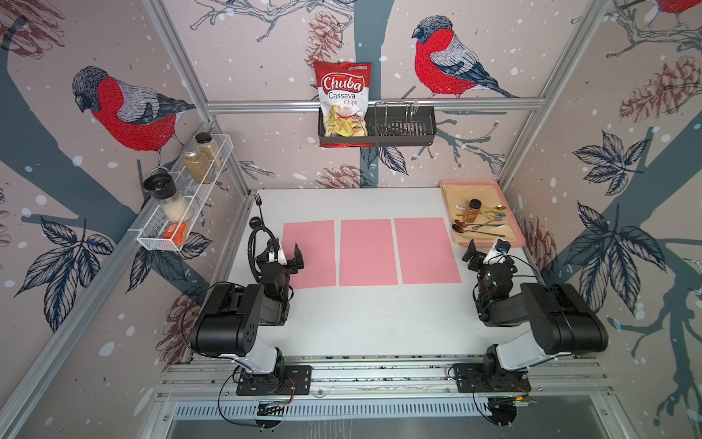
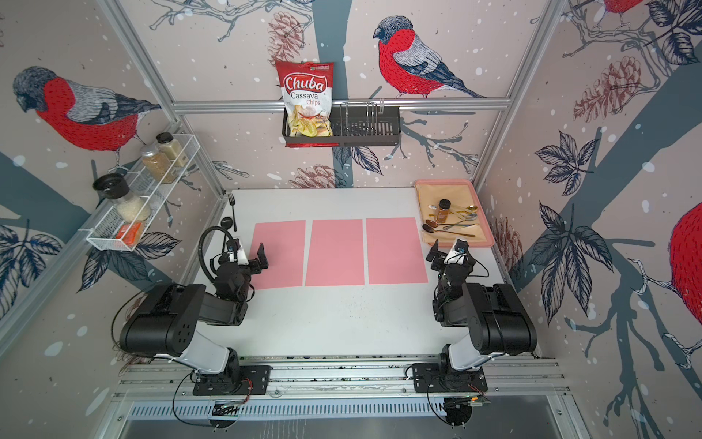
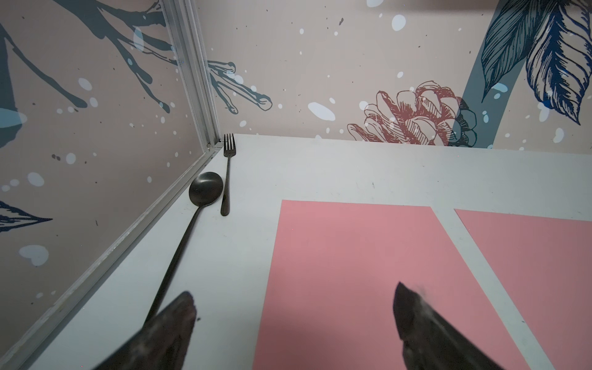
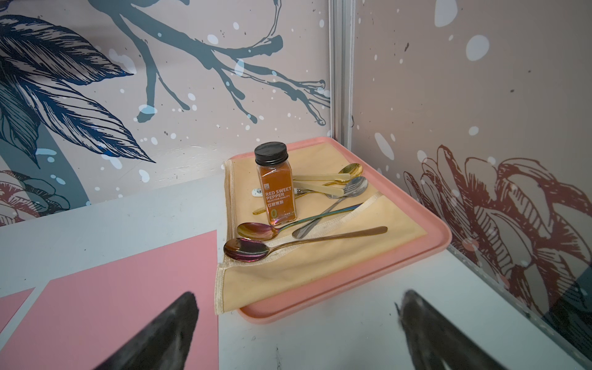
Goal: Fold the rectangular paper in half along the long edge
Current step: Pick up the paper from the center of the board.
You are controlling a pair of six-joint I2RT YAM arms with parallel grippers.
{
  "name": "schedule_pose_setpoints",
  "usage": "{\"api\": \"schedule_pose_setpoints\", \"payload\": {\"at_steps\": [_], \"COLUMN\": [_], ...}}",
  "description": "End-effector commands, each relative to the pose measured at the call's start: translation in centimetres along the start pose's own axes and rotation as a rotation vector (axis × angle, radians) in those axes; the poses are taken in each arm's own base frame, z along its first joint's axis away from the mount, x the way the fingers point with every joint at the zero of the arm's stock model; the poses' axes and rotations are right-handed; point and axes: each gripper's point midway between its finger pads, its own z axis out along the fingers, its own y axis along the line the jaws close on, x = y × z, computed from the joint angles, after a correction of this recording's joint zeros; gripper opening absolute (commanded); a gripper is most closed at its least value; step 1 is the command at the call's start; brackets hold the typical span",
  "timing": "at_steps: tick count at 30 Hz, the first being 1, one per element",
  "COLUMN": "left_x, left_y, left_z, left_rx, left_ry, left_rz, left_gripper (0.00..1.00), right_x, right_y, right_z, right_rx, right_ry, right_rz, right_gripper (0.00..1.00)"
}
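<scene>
Lay flat, uncreased, as three pink papers (image 1: 367,252) on bench (image 1: 361,323), flanked by left hand (image 3: 294,291) and right hand (image 4: 299,294), both spread.

Both arms are folded back on themselves above their bases, elbows raised. The left arm (image 1: 228,323) bends its forearm inward and its wrist forward. The left gripper (image 1: 285,254) tips ahead and down, jaws spread wide. The right arm (image 1: 562,323) mirrors that pose, and the right gripper (image 1: 486,251) also leans forward with jaws fully apart. Each wrist view shows 2 dark fingertips (image 3: 179,317), well apart and closing on nothing.
</scene>
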Motion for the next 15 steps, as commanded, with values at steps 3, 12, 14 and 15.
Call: {"api": "schedule_pose_setpoints", "payload": {"at_steps": [3,12,14,15], "left_x": [-1.4,-5.0,-5.9,-7.0], "left_y": [0.0,-2.7,-2.8,-2.9], "left_z": [-0.1,-4.0,-4.1,-4.1], "left_rx": [0.003,-0.051,-0.102,-0.111], "left_ry": [-0.056,-0.171,-0.152,-0.157], "left_rz": [0.004,0.14,0.103,0.039], "left_gripper": [0.98,0.98,0.98,0.98], "right_x": [-0.4,-9.0,-10.4,-11.1], "right_y": [-0.2,-0.9,1.2,3.0], "right_z": [0.0,-3.5,-3.1,-2.9], "right_rx": [0.008,0.179,0.113,0.036], "right_ry": [-0.014,-0.114,-0.071,-0.049], "right_rz": [0.013,0.161,0.254,0.245], "right_gripper": [1.0,1.0,1.0,1.0]}}
